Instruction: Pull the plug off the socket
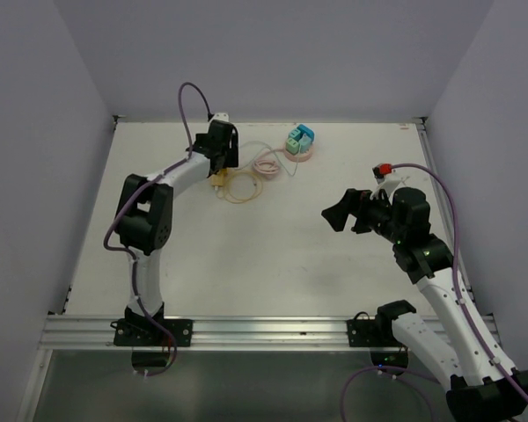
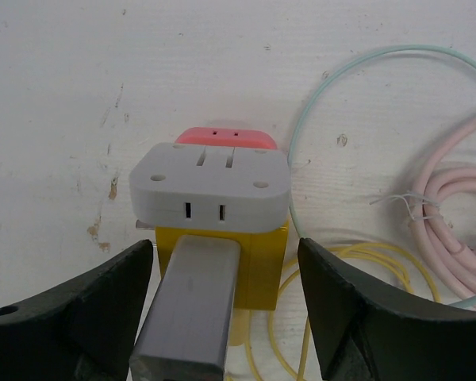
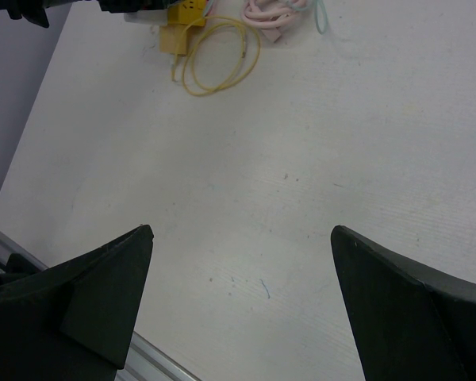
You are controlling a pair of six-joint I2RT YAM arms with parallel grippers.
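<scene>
Socket: pale grey rounded adapter block, paired slots on top and near face, pink-red at far end. Plug: yellow boxy body, seated against socket's near side, thin metal sliver showing at joint on left. Yellow cable leaves plug, loosely coiled to right. Both lie left-of-centre on white table.

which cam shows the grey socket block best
Left wrist: the grey socket block sits centred, slots visible, inside the open left tool. Top external has it hidden under the left arm; right wrist shows only a sliver at the top edge.
</scene>
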